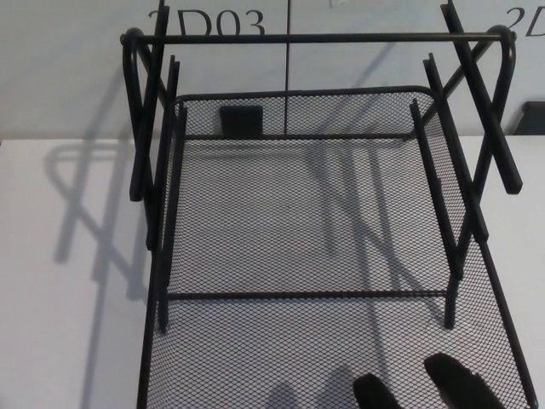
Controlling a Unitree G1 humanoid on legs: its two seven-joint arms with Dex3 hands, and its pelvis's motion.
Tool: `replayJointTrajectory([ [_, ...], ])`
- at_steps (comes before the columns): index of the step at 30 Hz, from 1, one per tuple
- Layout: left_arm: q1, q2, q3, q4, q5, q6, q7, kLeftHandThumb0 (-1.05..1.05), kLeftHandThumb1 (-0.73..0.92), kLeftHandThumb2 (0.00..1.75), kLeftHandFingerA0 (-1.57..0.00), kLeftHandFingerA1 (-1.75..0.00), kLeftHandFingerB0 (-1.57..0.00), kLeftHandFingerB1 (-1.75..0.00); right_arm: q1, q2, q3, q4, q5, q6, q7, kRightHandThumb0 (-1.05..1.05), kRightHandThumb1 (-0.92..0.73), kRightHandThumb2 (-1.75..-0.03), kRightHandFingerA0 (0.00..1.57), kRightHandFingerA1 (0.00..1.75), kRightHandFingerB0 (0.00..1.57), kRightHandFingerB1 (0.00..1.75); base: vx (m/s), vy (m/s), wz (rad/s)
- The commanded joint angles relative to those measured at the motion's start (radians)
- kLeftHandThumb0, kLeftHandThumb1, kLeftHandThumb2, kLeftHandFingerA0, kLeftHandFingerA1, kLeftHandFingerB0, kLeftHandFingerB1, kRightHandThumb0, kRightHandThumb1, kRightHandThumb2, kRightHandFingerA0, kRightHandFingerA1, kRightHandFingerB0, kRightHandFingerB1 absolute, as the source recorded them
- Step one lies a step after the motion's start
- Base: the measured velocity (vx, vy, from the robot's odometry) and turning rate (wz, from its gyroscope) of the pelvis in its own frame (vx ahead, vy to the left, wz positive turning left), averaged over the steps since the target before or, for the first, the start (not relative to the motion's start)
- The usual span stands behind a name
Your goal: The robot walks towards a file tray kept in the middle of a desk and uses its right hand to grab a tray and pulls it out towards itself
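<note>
Now the tray, the lowest black mesh one, is sitting partly drawn out of the rack toward the camera, its front edge running off the bottom of the view. Two black fingers of the right robot hand are showing over its mesh near that edge; whether they are gripping anything I cannot tell. No left robot hand is showing. On the white worktop the light rack is risking sliding along if the tray is binding
</note>
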Motion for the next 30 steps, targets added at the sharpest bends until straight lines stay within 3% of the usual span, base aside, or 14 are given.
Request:
replayJointTrajectory([
  [1,0.02,0.075,0.006,-0.063,0.013,0.03,-0.04,-0.57,0.41,0.6,-0.79,-0.7,-0.39,-0.59,0.131,-0.169,0.262,-0.085,0.143,-0.364,-0.34,-0.5,-0.59,-0.59,0.41,0.41,0.27,0.35,0.0,0.0,0.0],
  [6,0.047,0.073,0.018,-0.124,-0.01,0.05,-0.063,-0.56,0.27,0.84,-0.71,-0.78,-0.36,-0.65,0.149,-0.224,0.244,-0.201,0.241,-0.413,-0.374,-0.42,-0.6,-0.57,0.36,0.42,0.23,0.38,0.0,0.0,0.0],
  [9,0.041,0.071,0.017,-0.116,-0.006,0.057,-0.057,-0.52,0.37,0.62,-0.75,-0.73,-0.37,-0.63,0.171,-0.301,0.232,-0.302,0.286,-0.447,-0.33,-0.48,-0.6,-0.58,0.32,0.42,0.26,0.4,0.0,0.0,0.0],
  [10,0.041,0.07,0.017,-0.116,-0.005,0.058,-0.055,-0.53,0.28,0.81,-0.71,-0.77,-0.36,-0.65,0.177,-0.32,0.23,-0.319,0.308,-0.457,-0.321,-0.48,-0.62,-0.59,0.31,0.41,0.25,0.41,0.0,0.0,0.0],
  [16,0.038,0.07,0.021,-0.098,-0.009,0.045,-0.064,-0.54,0.29,0.81,-0.72,-0.75,-0.33,-0.63,0.171,-0.431,0.183,-0.312,0.464,-0.526,-0.33,-0.35,-0.64,-0.59,0.34,0.45,0.31,0.39,0.0,0.0,0.0],
  [17,0.037,0.069,0.021,-0.093,-0.008,0.045,-0.06,-0.51,0.39,0.58,-0.74,-0.69,-0.36,-0.6,0.172,-0.462,0.167,-0.31,0.48,-0.534,-0.326,-0.35,-0.66,-0.59,0.33,0.44,0.3,0.38,0.0,0.0,0.0],
  [18,0.025,0.068,0.022,-0.088,-0.007,0.043,-0.056,-0.54,0.28,0.79,-0.77,-0.77,-0.37,-0.65,0.215,-0.603,0.106,-0.375,0.555,-0.536,-0.246,-0.37,-0.73,-0.62,0.27,0.39,0.23,0.37,0.0,0.0,0.0],
  [19,0.021,0.067,0.025,-0.085,-0.011,0.044,-0.059,-0.51,0.37,0.58,-0.8,-0.73,-0.38,-0.63,0.228,-0.656,0.082,-0.392,0.597,-0.549,-0.227,-0.38,-0.77,-0.63,0.25,0.38,0.23,0.36,0.0,0.0,0.0],
  [23,0.015,0.067,0.037,-0.07,-0.026,0.023,-0.079,-0.45,0.35,0.61,-0.89,-0.74,-0.38,-0.63,0.366,-0.844,-0.107,-0.396,0.84,-0.717,-0.218,-0.55,-0.89,-0.65,0.19,0.37,0.26,0.34,0.0,0.0,0.0],
  [24,0.013,0.068,0.037,-0.068,-0.026,0.024,-0.078,-0.46,0.34,0.6,-0.9,-0.74,-0.38,-0.63,0.402,-0.901,-0.191,-0.396,0.873,-0.757,-0.207,-0.32,-0.66,-1.17,0.0,0.51,0.0,0.51,0.0,0.0,0.0],
  [25,0.012,0.067,0.035,-0.066,-0.024,0.027,-0.076,-0.47,0.35,0.59,-0.91,-0.73,-0.39,-0.63,0.422,-0.949,-0.201,-0.396,0.85,-0.707,-0.253,-0.55,-0.75,-0.64,0.07,0.41,0.09,0.27,0.0,0.0,0.0],
  [26,0.012,0.068,0.034,-0.07,-0.022,0.033,-0.076,-0.46,0.36,0.59,-0.88,-0.73,-0.38,-0.62,0.337,-0.905,-0.098,-0.367,0.763,-0.639,-0.346,-0.5,-0.69,-0.61,0.2,0.49,0.21,0.37,0.0,0.0,0.0],
  [28,0.009,0.072,0.023,-0.069,-0.007,0.03,-0.067,-0.49,0.38,0.57,-0.85,-0.71,-0.38,-0.6,0.181,-0.763,-0.043,0.06,0.72,-0.815,-0.622,-0.44,-0.76,-0.62,0.27,0.5,0.39,0.42,0.0,0.0,0.0],
  [30,0.006,0.069,0.033,-0.06,-0.02,0.036,-0.076,-0.48,0.37,0.58,-0.88,-0.73,-0.38,-0.62,0.173,-0.763,-0.046,0.082,0.731,-0.833,-0.626,-0.44,-0.76,-0.62,0.27,0.5,0.39,0.42,0.0,0.0,0.0],
])
